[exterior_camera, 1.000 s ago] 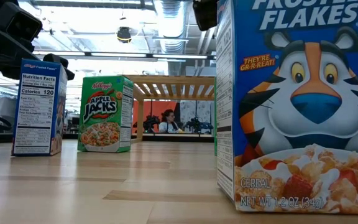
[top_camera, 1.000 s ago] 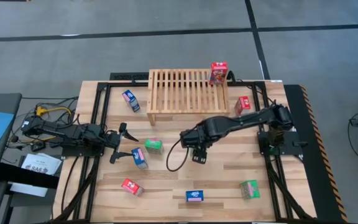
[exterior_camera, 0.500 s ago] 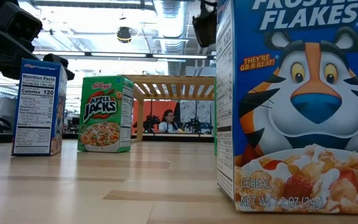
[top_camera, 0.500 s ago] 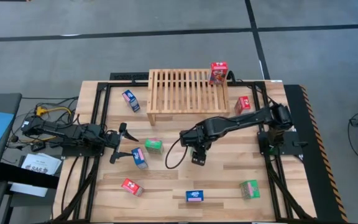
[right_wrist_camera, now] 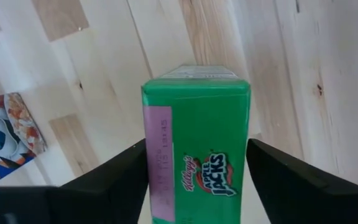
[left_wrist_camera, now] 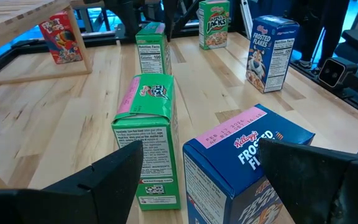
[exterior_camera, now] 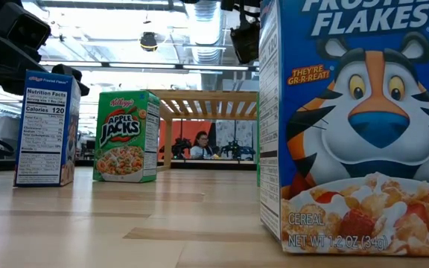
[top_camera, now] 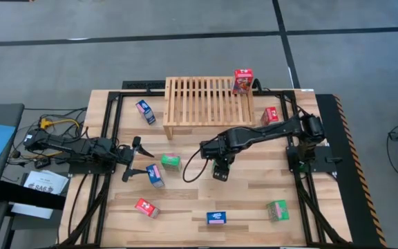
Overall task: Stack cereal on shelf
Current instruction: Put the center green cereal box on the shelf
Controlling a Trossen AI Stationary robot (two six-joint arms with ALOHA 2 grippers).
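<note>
The slatted wooden shelf point(top_camera: 209, 102) stands at the table's far middle, with a red cereal box point(top_camera: 242, 80) upright on its far right corner. Other cereal boxes stand or lie around the table: blue point(top_camera: 144, 111), red point(top_camera: 270, 115), green point(top_camera: 171, 162), blue point(top_camera: 155, 176), red point(top_camera: 146, 207), blue point(top_camera: 217, 218), green point(top_camera: 277, 210). My right gripper point(top_camera: 218, 172) is at the table's middle, shut on a green cereal box point(right_wrist_camera: 194, 137) that it hides in the high view. My left gripper point(top_camera: 135, 160) is open and empty, left of the green and blue boxes point(left_wrist_camera: 145, 137). My right gripper pinches the green box between its two fingers point(right_wrist_camera: 135, 165), one on each of two opposite sides point(right_wrist_camera: 146, 134). The fingers come from above, pointing down. In the left wrist view the box point(left_wrist_camera: 151, 46) stands upright below the gripper; whether its bottom is off the table I cannot tell.
Black frame rails point(top_camera: 109, 138) run along the table's left and right sides. Bare tabletop point(top_camera: 254, 180) lies between the right gripper and the near boxes. In the low view a blue box point(exterior_camera: 356, 126) fills the right side, close to the camera.
My right gripper has come lower in the low view. The boxes on the table and the left arm have kept still.
</note>
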